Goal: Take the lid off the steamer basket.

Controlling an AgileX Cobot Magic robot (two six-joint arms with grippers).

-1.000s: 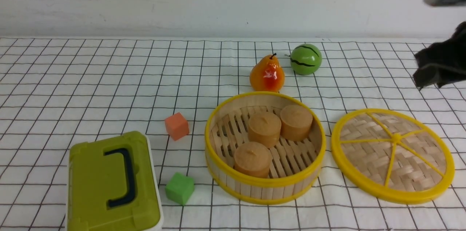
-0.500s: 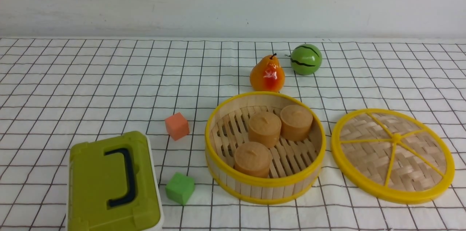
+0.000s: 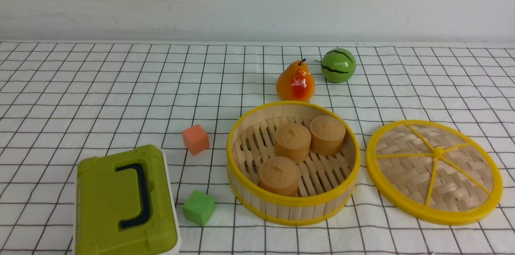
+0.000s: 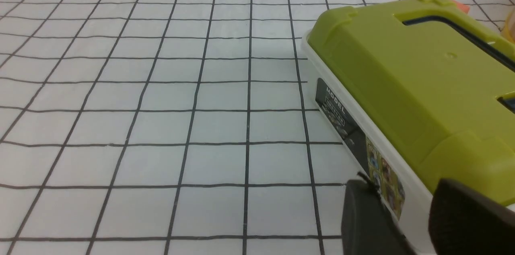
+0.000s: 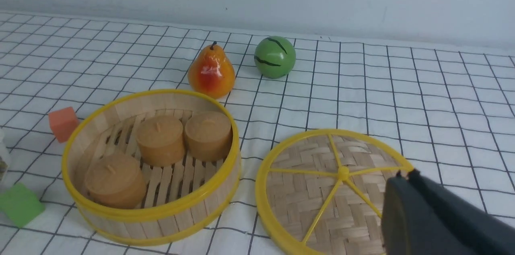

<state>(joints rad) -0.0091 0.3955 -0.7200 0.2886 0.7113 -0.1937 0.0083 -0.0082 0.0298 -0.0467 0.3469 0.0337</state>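
Front, lid: lies flat on the counter, just right of the basket, close beside it but not touching. I judge it is already off.
Front, basket: open on top. It holds three round tan cakes, two side by side toward the far wall and one nearer, toward the left.
Front, box: green, at the near left, shut. Its contents are hidden.
Front, my pincers: neither is in view.
Left wrist, left pincer: spread and pinching nothing, with the side of the box showing between its two dark fingers.
Right wrist, right pincer: only one dark mass shows, in front of the lid's rim. It is pressed together.
Right wrist, lid's handling: it looks light. The yellow rim is probably stiff and smooth, perhaps slippery. The woven middle looks thin and likely to dent.
Right wrist, where to hold: I would take the rim's edge, or the hub where the five spokes meet, and not the weave.
Right wrist, basket: the slatted floor shows between the cakes, and nothing else is inside.
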